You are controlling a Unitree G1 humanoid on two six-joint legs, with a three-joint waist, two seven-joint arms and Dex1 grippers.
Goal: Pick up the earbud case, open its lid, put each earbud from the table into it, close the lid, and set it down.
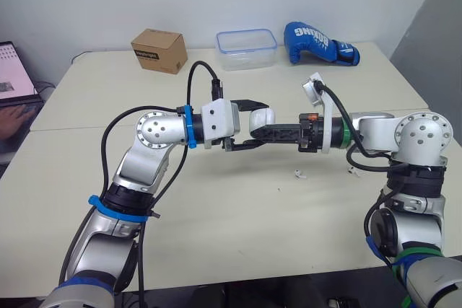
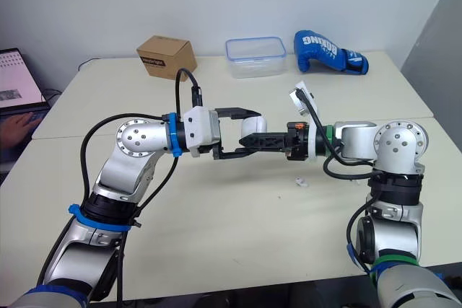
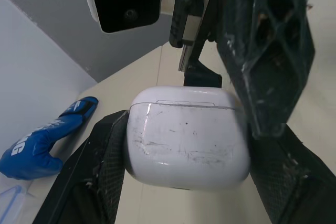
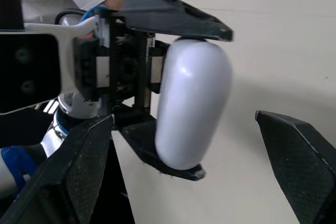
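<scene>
Heading the entry: case (image 3: 186, 137), white, lid shut, its seam seen unbroken across the body. It is clamped between the two fingers of the left tool (image 1: 258, 123) and carried in the air above the middle of the surface (image 1: 216, 214), with nothing touching it from below.

Right tool (image 4: 184, 124): fingers spread wide and nothing gripped. It is presented to the case from the opposite side, so that the case lies between the fingers. In the left wrist view one finger is seen close against the side of the case. Whether contact is made cannot be told.

Earbud one (image 1: 298, 174): loose on the surface, below the two tools and slightly toward the right arm.

Earbud two (image 1: 353, 171): loose on the surface, near the right arm, apart from the first.

Sundries, not concerned: box (image 1: 159, 50), container (image 1: 247, 49) and glove (image 1: 317, 42), ranged along the far edge and well apart from the work.

Progress, as judged:
- The pick-up is counted as done.
- Opening the lid is taken to be the step in hand, and it is not yet accomplished.
- Outstanding: the lid to be raised, both earbuds to be collected and seated, the lid to be closed, and the case to be set down.
- Only the first part of the task is reckoned complete.
</scene>
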